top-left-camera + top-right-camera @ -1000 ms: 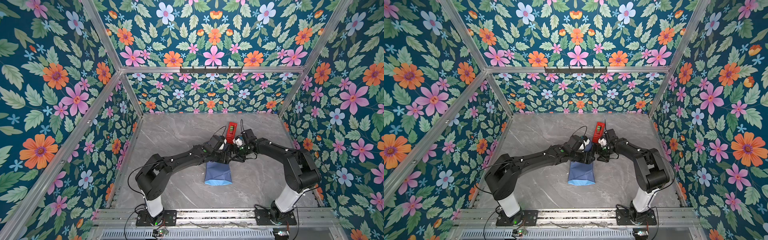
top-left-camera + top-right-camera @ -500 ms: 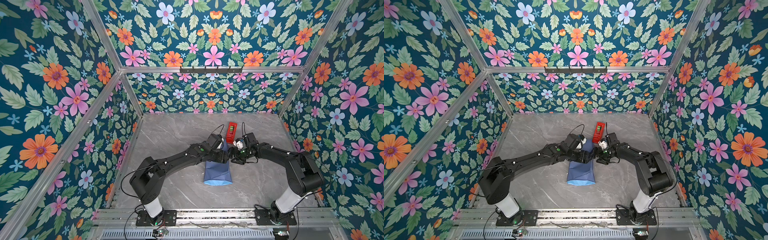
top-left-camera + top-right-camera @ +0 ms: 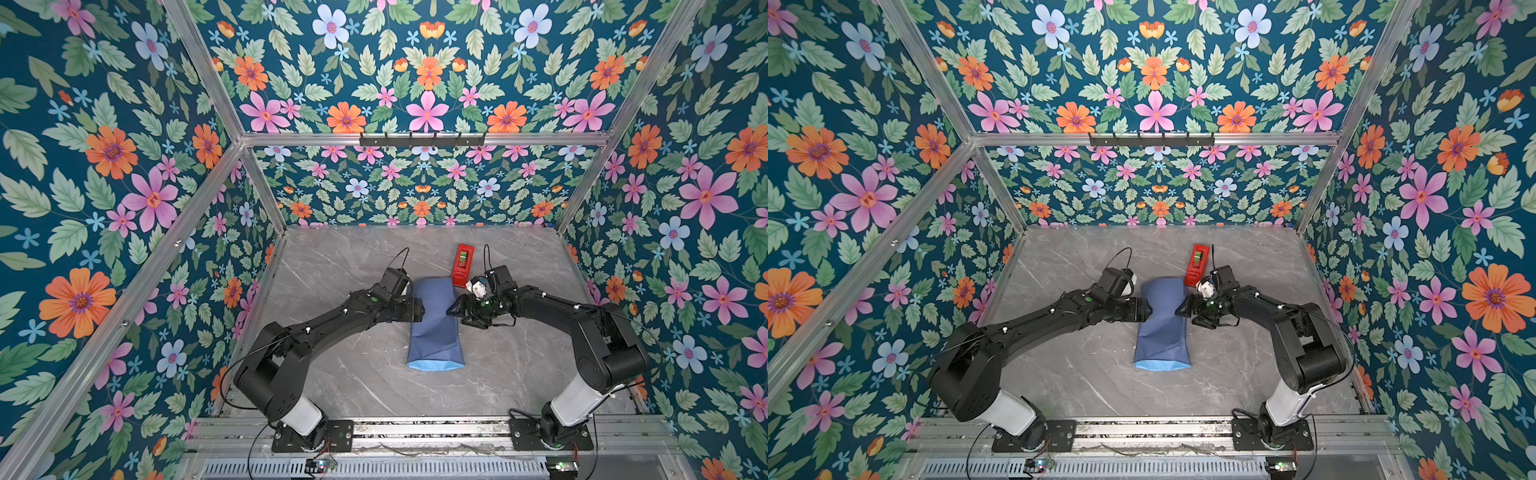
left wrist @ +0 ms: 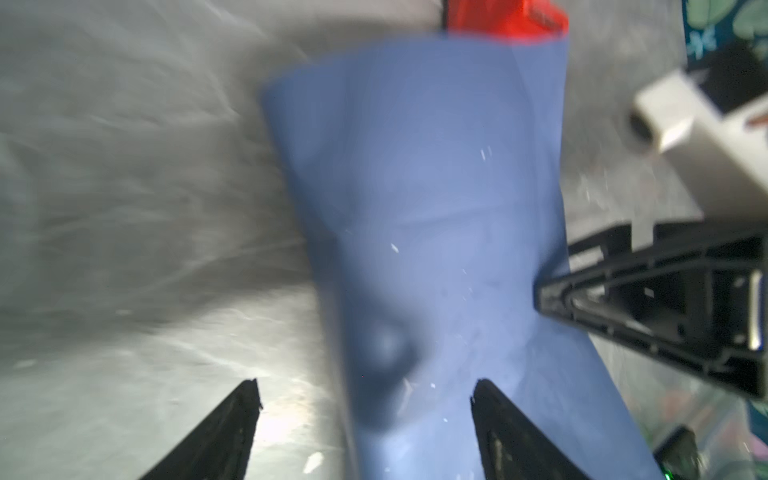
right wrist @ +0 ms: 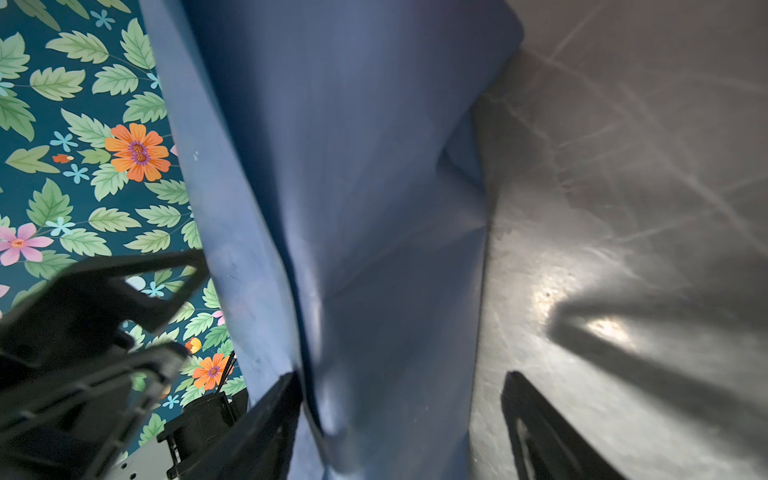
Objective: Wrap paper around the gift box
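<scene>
Between the tips of my left gripper (image 4: 365, 388) I hold nothing: the jaws stand apart, one finger over the paper (image 3: 434, 324) and the other over bare table (image 3: 353, 257). My right gripper (image 5: 401, 380) is likewise spread and empty, its tips at the paper's right flank. A second ago both my wrists crowded together over the far end of the bundle, beside the red tape dispenser (image 3: 462, 266). Now they have drawn apart, and each faces the bundle's pinched middle from its own side. I judge that the sheet has been lapped over and let go, and it keeps its shape as a loose tube, dark face out. The gift box I cannot see at all; I take it to lie inside, under the paper. The bundle sits mid-table with its long axis running near to far and leaning slightly. Its far end lies just beside the dispenser, and its near end gapes open, showing the light blue inner face. Both ends are not yet folded shut, and I see no tape on the seam.
</scene>
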### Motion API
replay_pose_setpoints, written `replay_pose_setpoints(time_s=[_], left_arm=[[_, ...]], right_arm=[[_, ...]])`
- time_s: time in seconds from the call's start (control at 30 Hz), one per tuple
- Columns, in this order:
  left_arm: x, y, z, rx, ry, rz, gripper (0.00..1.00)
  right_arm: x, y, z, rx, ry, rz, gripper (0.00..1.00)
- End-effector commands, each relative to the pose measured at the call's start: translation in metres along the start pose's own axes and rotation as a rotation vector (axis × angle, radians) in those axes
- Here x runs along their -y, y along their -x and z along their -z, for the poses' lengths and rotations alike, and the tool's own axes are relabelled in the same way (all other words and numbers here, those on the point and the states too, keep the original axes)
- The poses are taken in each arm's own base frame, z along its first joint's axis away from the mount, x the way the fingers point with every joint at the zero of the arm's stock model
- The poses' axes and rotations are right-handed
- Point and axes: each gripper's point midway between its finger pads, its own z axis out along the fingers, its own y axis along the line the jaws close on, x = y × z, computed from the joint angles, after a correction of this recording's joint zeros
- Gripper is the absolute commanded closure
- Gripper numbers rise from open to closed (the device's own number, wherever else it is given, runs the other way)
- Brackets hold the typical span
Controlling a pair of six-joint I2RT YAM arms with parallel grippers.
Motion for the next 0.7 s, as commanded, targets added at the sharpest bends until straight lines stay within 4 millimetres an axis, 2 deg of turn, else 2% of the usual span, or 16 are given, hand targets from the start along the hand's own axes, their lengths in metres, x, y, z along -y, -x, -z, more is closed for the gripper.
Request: replay_pose_setpoints(time_s=[0.0, 0.23, 0.27, 0.37, 0.53, 0.67], left_arm=[[0.007, -0.010, -0.011, -0.061, -0.064, -0.005, 0.17], [-0.013, -0.023, -0.024, -0.113, 0.016, -0.032, 0.16], [-0.014, -0.025, -0.025, -0.117, 0.021, -0.035, 0.16], [-0.018, -0.027, -0.026, -0.125, 0.035, -0.039, 0.16], [-0.020, -0.027, -0.026, -0.128, 0.051, -0.047, 0.16], [-0.021, -0.027, -0.026, -0.130, 0.053, -0.053, 0.16]], right_arm=[[0.026, -0.014, 0.000, -0.039, -0.121, -0.048, 0.24], [0.011, -0.005, 0.010, -0.019, -0.111, -0.021, 0.21], [0.001, -0.001, 0.020, 0.009, -0.097, 0.000, 0.21], [-0.009, 0.000, 0.026, 0.028, -0.088, 0.014, 0.20], [-0.022, 0.003, 0.027, 0.048, -0.122, 0.060, 0.20], [-0.019, 0.004, 0.024, 0.050, -0.223, 0.106, 0.23]])
